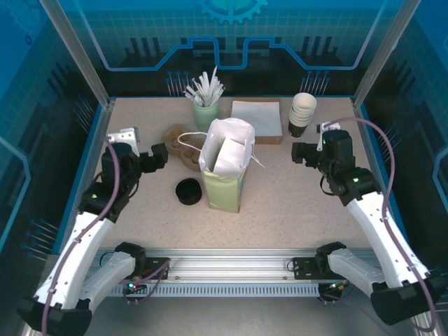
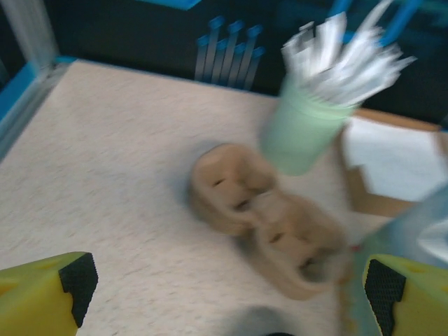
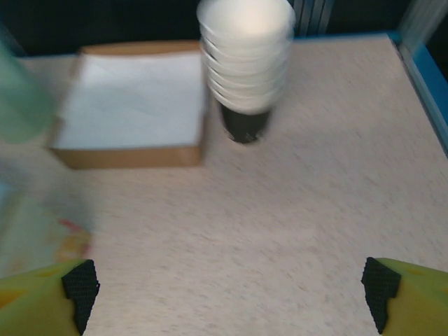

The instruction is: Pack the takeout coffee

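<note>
The takeout coffee is out of view. A paper bag with a white top and a pale green lower part stands open mid-table. Its blurred edge borders the left wrist view, and its side shows in the right wrist view. My left gripper hovers left of the bag, open, with nothing between its fingers. My right gripper hangs right of the bag, also open and empty, over bare tabletop.
A squat black round piece lies left of the bag. Behind it rests a brown pulp cup carrier. Along the back stand a green cup of white sticks, a napkin box and stacked white-rimmed cups.
</note>
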